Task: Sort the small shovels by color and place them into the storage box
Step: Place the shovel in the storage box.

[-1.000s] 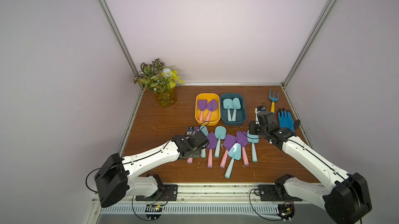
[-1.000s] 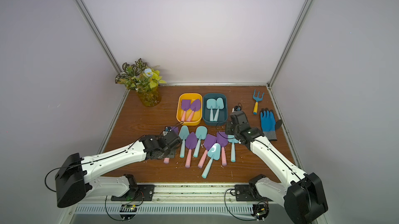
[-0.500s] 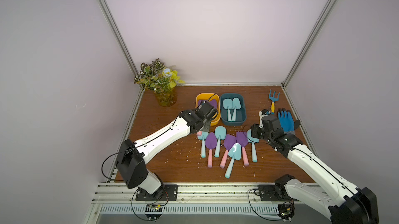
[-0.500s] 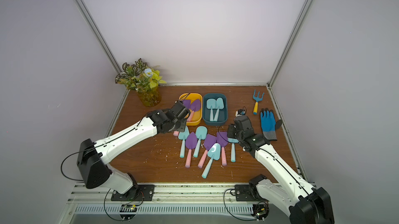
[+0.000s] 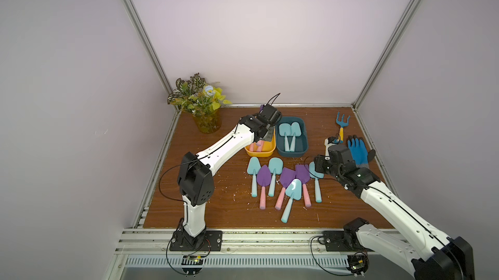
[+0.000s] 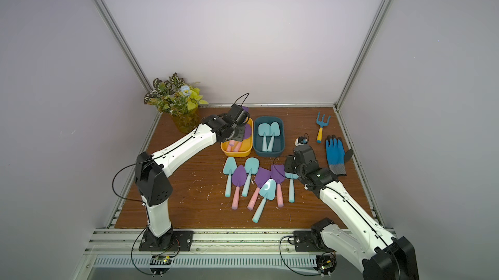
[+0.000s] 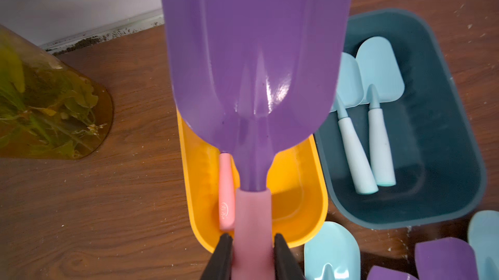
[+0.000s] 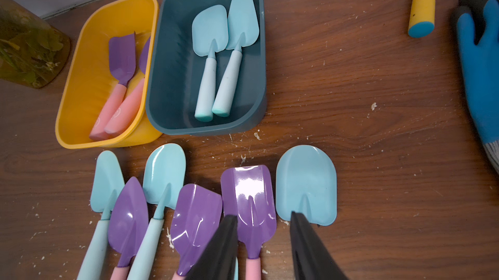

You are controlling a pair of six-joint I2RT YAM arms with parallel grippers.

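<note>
My left gripper [image 7: 252,238] is shut on the pink handle of a purple shovel [image 7: 253,62] and holds it over the yellow storage box [image 7: 297,197], its blade pointing toward the back wall. That box [image 5: 260,153] holds two purple shovels [image 8: 122,54]. The teal box [image 5: 293,154] beside it holds two light-blue shovels [image 8: 210,30]. Several shovels of both colours [image 5: 280,184] lie in a row in front of the boxes. My right gripper [image 8: 264,215] is part open, well above the row's right end. Its fingers straddle a purple shovel [image 8: 248,192], with a light-blue one [image 8: 306,184] just outside.
A plant in an amber vase [image 5: 205,119] stands at the back left corner. A blue rake with a yellow handle [image 5: 341,123] and a blue glove [image 5: 357,149] lie at the right edge. White crumbs dot the wooden table [image 5: 216,211].
My left arm lifted a purple shovel from the row's left end and carried it back over the yellow box. My right arm shifted only slightly over the row's right end.
</note>
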